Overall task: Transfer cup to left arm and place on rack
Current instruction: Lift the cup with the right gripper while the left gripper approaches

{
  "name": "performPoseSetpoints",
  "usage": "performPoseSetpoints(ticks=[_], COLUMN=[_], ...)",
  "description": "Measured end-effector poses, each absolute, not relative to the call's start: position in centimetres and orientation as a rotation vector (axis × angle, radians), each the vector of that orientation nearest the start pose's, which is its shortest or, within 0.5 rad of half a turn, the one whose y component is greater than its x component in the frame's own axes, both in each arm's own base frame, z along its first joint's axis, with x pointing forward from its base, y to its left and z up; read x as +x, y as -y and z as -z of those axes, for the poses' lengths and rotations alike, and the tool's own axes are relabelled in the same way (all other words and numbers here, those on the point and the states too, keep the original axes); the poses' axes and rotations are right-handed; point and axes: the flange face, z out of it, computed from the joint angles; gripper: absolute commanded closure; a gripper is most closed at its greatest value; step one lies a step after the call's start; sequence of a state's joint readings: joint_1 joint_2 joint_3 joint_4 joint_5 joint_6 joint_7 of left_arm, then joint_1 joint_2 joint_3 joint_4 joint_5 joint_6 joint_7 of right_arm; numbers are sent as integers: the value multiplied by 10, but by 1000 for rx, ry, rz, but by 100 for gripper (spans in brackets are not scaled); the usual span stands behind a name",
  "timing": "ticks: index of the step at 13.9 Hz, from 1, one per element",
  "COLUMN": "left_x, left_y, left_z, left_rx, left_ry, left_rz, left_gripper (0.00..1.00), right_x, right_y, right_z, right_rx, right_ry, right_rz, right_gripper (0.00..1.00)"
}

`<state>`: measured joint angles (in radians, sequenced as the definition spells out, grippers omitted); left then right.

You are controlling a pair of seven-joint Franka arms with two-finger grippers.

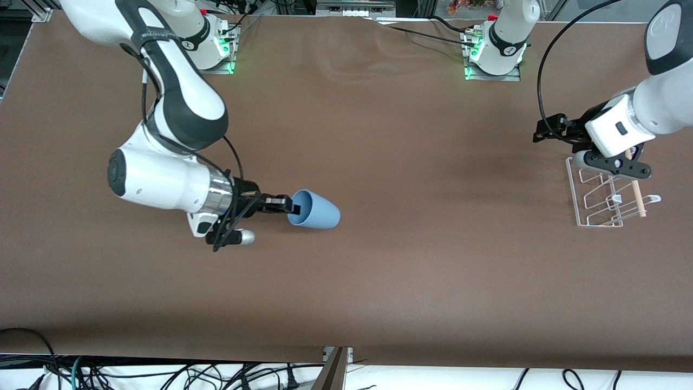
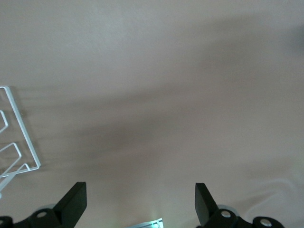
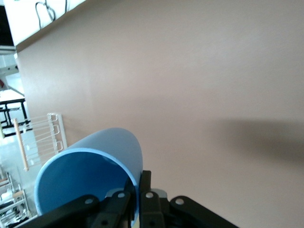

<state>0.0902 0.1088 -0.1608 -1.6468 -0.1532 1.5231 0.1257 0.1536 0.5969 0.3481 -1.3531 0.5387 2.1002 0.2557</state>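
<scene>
The light-blue cup (image 1: 316,210) is tipped on its side toward the right arm's end of the table, its mouth facing the right arm. My right gripper (image 1: 295,206) is shut on its rim, one finger inside and one outside; the right wrist view shows the cup (image 3: 95,166) and the gripper (image 3: 140,183) close up. The cup is held clear of the table. My left gripper (image 1: 544,132) hangs open and empty beside the rack (image 1: 595,200), which has a wooden dowel (image 1: 638,192). In the left wrist view, the left gripper (image 2: 141,190) has spread fingers (image 2: 76,199) over bare table, with the rack (image 2: 19,137) at one edge.
The brown table cover (image 1: 411,260) fills most of the front view. Both arm bases (image 1: 495,51) with green lights stand along the edge farthest from the front camera. Cables (image 1: 81,371) lie below the table's nearest edge.
</scene>
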Motion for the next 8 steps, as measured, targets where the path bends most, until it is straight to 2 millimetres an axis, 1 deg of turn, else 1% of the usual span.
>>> performPoseSetpoints(ticks=[2,4,6,8], left_x=[570,575,583,596], left_y=[55,60,70,77], left_z=[-519,-512,-503,-491], left_rx=[-3332,-3419,-3559,-3709], left_ry=[-434,-499,-509,-482], left_rz=[-399,-412,-427,-414], left_gripper=[0,0,0,0], right_x=[649,641,637,632], right_y=[-350,-368,-379,-392], right_z=[-423,-426,-430,-433], right_rx=[-2407,-2337,-2291,-2260], right_ry=[-88,-119,-138,-148], right_rz=[-153,-197,-207,-206], right_gripper=[100,100,100,100])
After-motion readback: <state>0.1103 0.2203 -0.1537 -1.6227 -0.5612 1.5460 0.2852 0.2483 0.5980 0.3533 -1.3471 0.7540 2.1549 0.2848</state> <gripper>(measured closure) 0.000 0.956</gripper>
